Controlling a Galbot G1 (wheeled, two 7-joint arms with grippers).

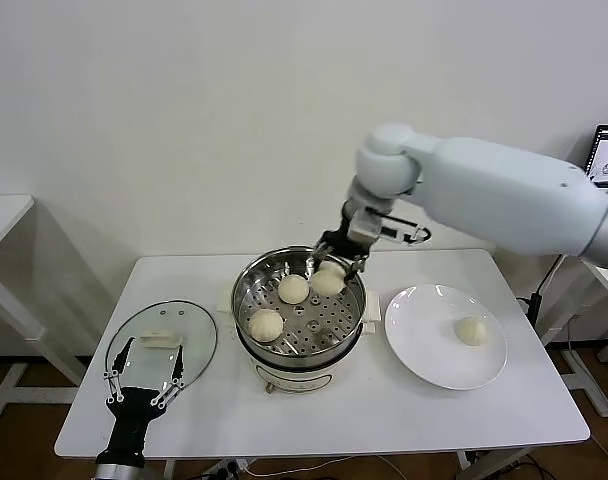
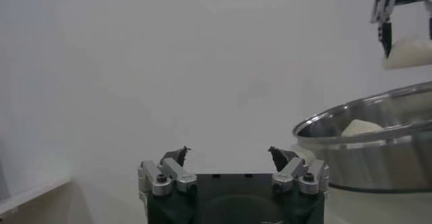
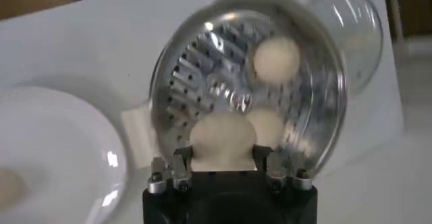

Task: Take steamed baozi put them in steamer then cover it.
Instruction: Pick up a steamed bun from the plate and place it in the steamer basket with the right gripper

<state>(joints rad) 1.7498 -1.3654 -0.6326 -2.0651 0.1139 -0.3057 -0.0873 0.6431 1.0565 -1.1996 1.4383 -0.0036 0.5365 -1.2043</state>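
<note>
Steamer [image 1: 300, 330], mid-bench [image 1: 314, 410]: two baozi [image 1: 267, 324] on its perforated floor. Right hand [image 1: 336, 262] over the far rim, grasping a third baozi [image 1: 328, 281] between its fingers. Fourth baozi [image 1: 471, 331] on the white plate [image 1: 424, 355]. Left hand [image 1: 144, 378] released, above the glass lid [image 1: 199, 335].

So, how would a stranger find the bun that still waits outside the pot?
Start at the steel steamer in the middle of the table. Beside it, on the robot's right, lies a flat white plate. The lone bun there is the only one on a plate; the rest are at the pot.
</note>
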